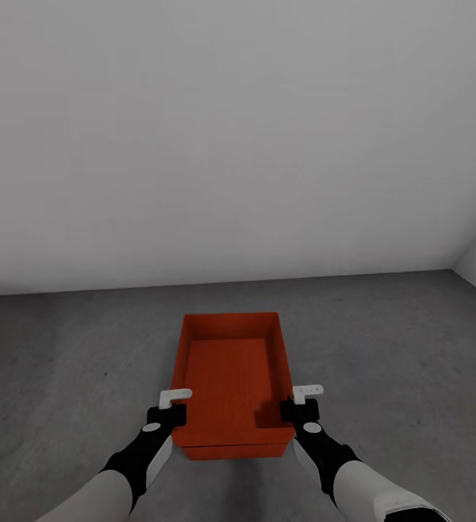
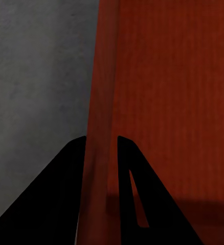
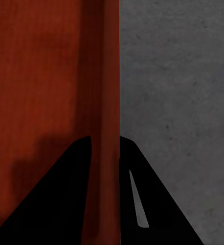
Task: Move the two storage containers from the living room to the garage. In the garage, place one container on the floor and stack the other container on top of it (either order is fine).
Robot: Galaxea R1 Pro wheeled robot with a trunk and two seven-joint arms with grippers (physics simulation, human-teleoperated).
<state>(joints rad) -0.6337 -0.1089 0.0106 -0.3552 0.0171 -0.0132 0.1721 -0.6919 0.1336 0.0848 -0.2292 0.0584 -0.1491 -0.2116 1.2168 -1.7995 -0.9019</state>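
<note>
Had the top orange container (image 1: 232, 370) held above the grey concrete floor (image 1: 64, 348) dead centre, long side running 12 to 6. Looked like a second container's front edge (image 1: 234, 451) poking out underneath at 6, so stacked, though hard to be sure. Left gripper (image 1: 171, 406) clamped over the left wall near the 7 o'clock corner, one finger (image 2: 56, 204) outside, one inside. Right gripper (image 1: 301, 402) pinching the right wall (image 3: 104, 127) the same way near 5. White wall (image 1: 238, 145) past 12, corner up at 2. Plenty of bare concrete at 9 and 3.
</note>
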